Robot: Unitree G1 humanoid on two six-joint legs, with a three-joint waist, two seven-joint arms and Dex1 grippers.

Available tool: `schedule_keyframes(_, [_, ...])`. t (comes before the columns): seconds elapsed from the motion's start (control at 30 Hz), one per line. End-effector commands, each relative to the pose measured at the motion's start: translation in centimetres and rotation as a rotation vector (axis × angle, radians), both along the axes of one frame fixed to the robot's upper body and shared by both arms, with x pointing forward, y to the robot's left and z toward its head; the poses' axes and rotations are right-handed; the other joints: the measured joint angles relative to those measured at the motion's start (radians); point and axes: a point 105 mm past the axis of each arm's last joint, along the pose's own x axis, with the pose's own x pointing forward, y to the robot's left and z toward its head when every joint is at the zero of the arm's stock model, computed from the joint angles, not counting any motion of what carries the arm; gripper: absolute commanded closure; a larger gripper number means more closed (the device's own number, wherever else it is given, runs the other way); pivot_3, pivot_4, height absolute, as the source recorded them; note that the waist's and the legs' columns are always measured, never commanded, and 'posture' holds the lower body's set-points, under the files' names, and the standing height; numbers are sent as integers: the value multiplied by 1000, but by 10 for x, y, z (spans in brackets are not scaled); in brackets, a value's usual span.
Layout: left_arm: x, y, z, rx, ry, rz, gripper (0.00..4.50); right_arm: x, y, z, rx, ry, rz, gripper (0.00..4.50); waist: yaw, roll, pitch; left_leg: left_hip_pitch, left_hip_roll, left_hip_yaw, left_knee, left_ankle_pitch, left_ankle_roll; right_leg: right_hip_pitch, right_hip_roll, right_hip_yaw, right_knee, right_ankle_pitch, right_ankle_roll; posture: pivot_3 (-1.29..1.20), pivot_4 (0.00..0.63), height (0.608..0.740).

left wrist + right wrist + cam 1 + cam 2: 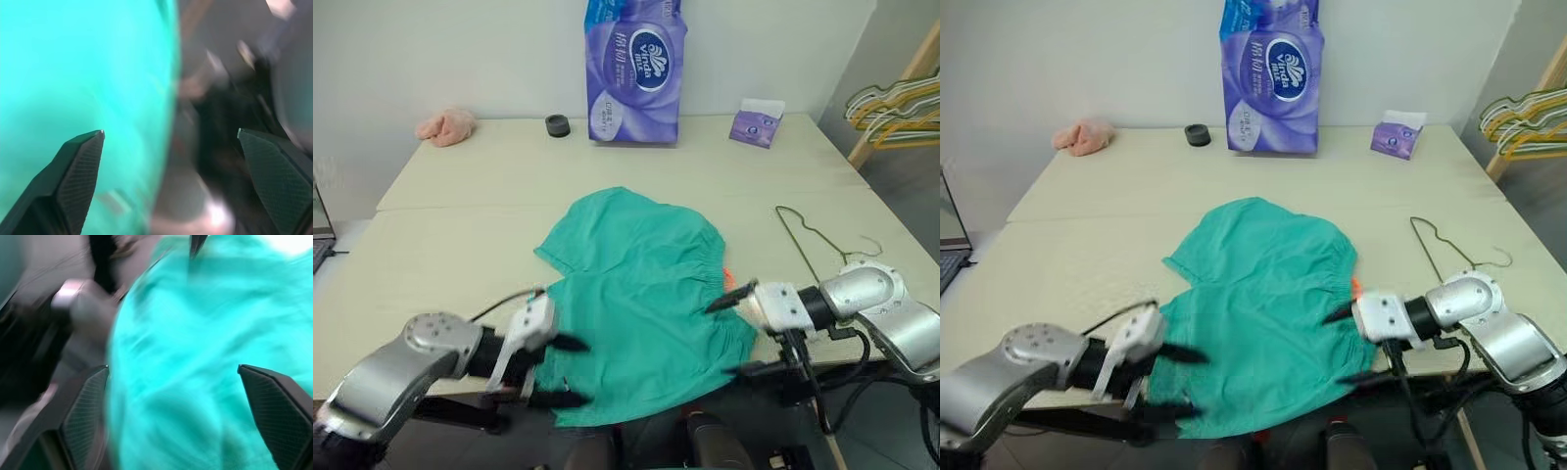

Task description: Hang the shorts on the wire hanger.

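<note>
The broad pale cream table [460, 245] carries most things in the scene. Largest on it are the teal-green fabric shorts [636, 294] with a gathered elastic waistband, spread flat at the table's near middle, their near hem reaching the front edge; a small orange tag [728, 277] peeks out at their right side. Against the wall behind them stands a tall purple plastic pack of tissue rolls [634, 69].

The robot's left gripper [566, 370] sits over the near left corner of the shorts, its two black fingers spread wide and holding nothing; in the left wrist view the fingertips [83, 161] stand far apart with the green cloth loose beyond them. The right gripper [734, 333] hangs at the shorts' right edge, pointing inward, likewise wide open and empty.

The thin olive-green wire hanger [803, 235] with a triangular body and curved hook lies flat on the table to the right of the shorts, apart from them. A bunch of yellow and pale green hangers [891, 108] hangs at the far right. Smaller things line the back: a crumpled pink cloth [447, 125], a small purple tissue box [757, 124] and a little black round object [558, 124].
</note>
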Motion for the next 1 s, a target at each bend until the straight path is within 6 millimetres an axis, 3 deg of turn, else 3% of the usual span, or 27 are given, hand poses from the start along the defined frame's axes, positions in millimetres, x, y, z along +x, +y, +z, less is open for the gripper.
schedule_keyframes(0.03, [42, -9, 34, -118, -156, 186, 21, 45, -25, 18, 167, -68, -379, 6, 6, -1, -1, 0, -1, 0, 0, 0, 0, 0, 0, 0, 0, 1, 0, -124, 101, 740])
schedule_keyframes(0.1, [49, -16, 42, -120, -224, 180, 21, 59, -43, 17, 212, -59, -543, 6, 5, -2, -1, -1, -2, -1, 1, 0, 0, 1, -1, 1, 0, 4, -3, -134, 105, 740])
schedule_keyframes(0.2, [62, -30, 60, -149, -322, 149, 21, 87, -102, 9, 291, -82, -996, 6, -1, -3, -1, 0, -3, 1, 0, 0, 0, 0, -2, 2, 0, 4, -3, -153, 111, 740])
schedule_keyframes(0.47, [70, -58, 81, -155, -431, 7, 21, 93, -197, -6, 278, -129, -1532, 6, -20, -1, -1, -1, -4, 2, -1, 0, 0, -1, 1, 4, 1, 4, -3, -182, 118, 740])
schedule_keyframes(0.6, [68, -63, 84, -145, -450, -44, 21, 101, -218, -18, 232, -91, -1615, 6, -44, -1, 0, -1, -3, 3, -1, 0, 0, -1, 4, 4, 1, 4, -3, -188, 117, 740])
schedule_keyframes(0.9, [68, -66, 86, -133, -468, -76, 21, 124, -231, -59, 122, 144, -1647, 6, -68, 0, 0, -1, -3, 3, -2, 0, 1, -1, 4, 5, 1, 3, -2, -178, 115, 740])
schedule_keyframes(1.0, [68, -65, 87, -131, -471, -77, 0, 124, -229, -74, 88, 261, -1642, 632, -71, 0, 0, 0, -3, 3, -2, 0, 1, -1, 4, 5, 0, 3, -2, -171, 115, 740])
